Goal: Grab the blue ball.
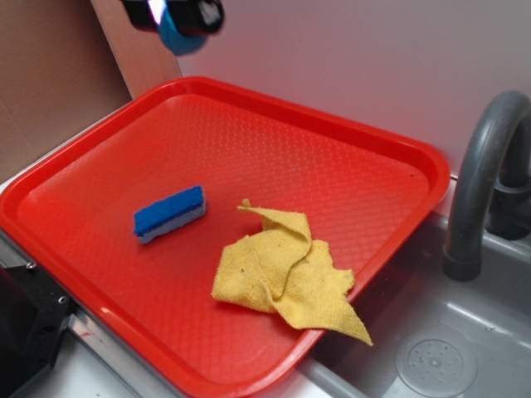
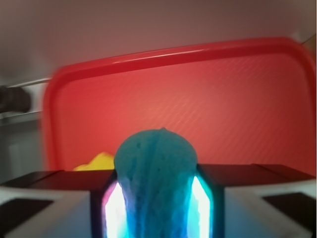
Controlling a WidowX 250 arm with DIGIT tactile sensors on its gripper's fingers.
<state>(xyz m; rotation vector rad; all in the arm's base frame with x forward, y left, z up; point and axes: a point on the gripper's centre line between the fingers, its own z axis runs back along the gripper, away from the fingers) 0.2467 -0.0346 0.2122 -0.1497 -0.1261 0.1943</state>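
Closest to my wrist camera sits the blue ball, squeezed between the two glowing pads of the claw, so I read the claw as narrowed and holding the ball. Its knitted surface fills the gap and bulges out past the fingertips.

Going by size from there: the red tray is the biggest thing I can see, spread out well below the claw and tilted across the outside view, its rim running along the edge of a grey sink. A grey tap rises from that sink, far off to the side of the claw, which hangs at the top edge of that view with the ball poking out beneath it, blurred.

Next down is a crumpled yellow cloth, lying on the tray's near part with one corner hanging over the rim toward the sink; from the wrist I catch only a yellow sliver of it just beside the claw's housing. Smaller again is a blue-and-white sponge, flat on the tray below the claw, apart from the cloth.
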